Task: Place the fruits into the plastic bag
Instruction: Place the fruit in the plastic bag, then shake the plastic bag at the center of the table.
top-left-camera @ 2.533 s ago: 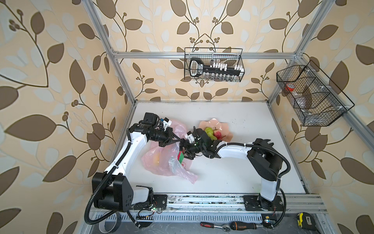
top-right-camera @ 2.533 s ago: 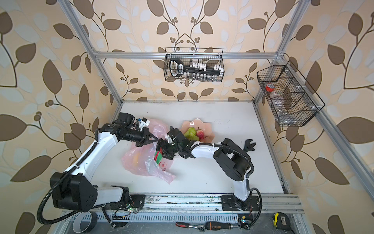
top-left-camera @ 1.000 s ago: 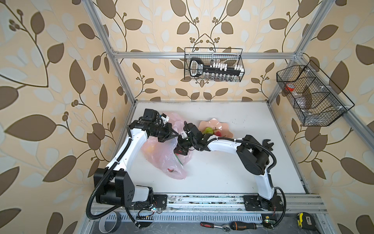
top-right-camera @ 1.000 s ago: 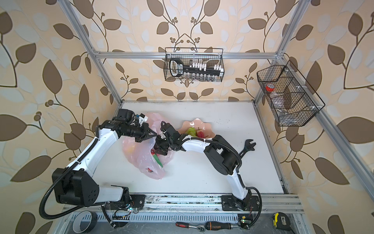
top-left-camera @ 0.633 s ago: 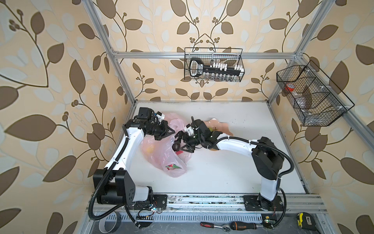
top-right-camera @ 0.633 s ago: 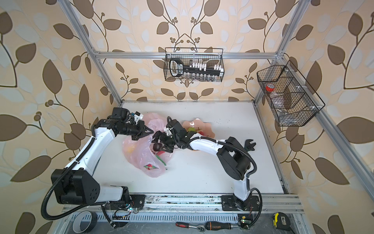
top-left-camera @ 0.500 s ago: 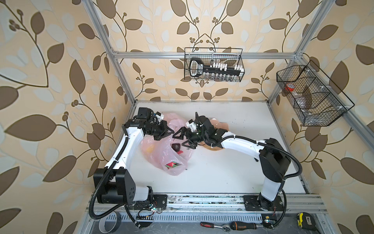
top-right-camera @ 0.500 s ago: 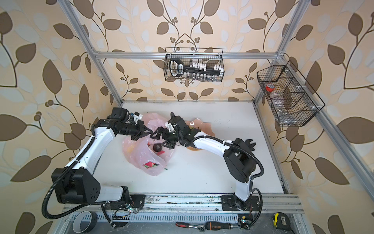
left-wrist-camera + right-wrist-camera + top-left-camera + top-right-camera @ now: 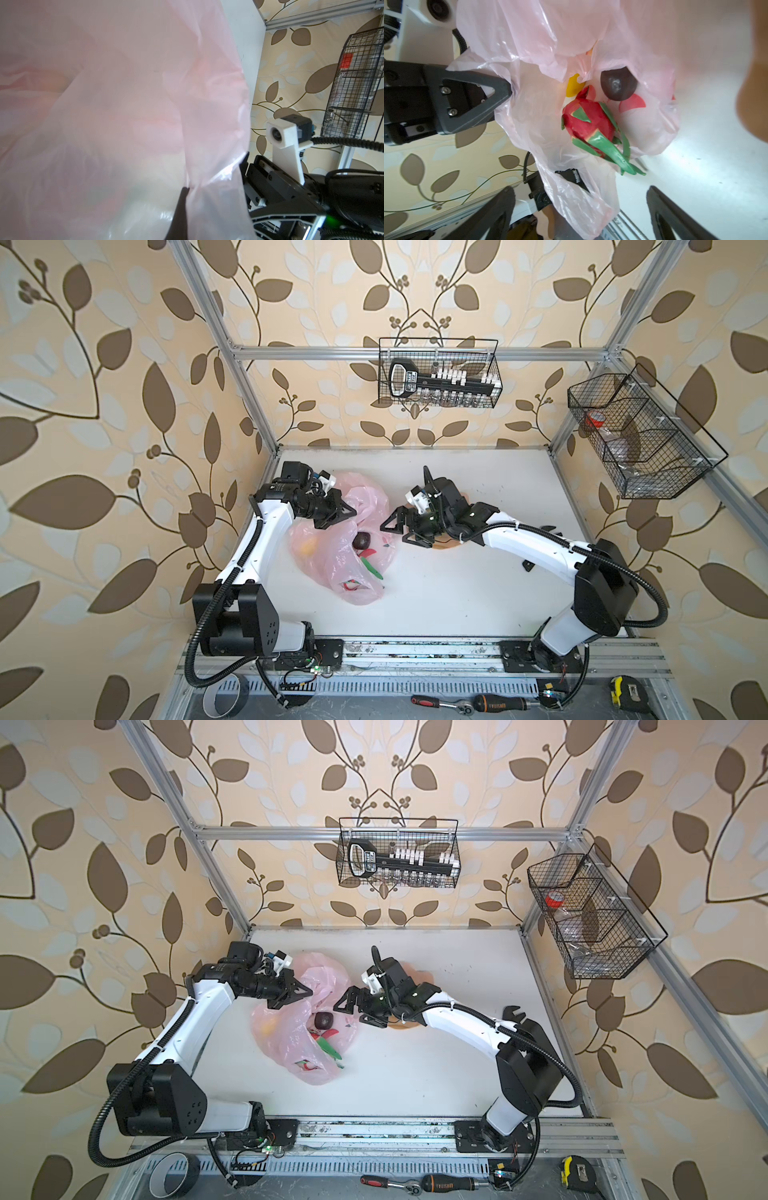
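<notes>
1. The dark purple round toy fruit (image 9: 618, 84) now lies inside the thin translucent pink plastic bag (image 9: 345, 531), beside the magenta dragon fruit with green scales (image 9: 589, 122) and the yellow lemon (image 9: 574, 85).
2. The right gripper (image 9: 401, 526), jaws spread and empty, has pulled back from the mouth.
3. The left gripper (image 9: 299, 992) stays clenched on the bag's rim, near the desk's left edge.
4. The bag's mouth probably comes next, for the right gripper to close on.

Twin overhead views, wrist cameras near plastic bag (image 9: 571, 52)

No legible text or labels anywhere
</notes>
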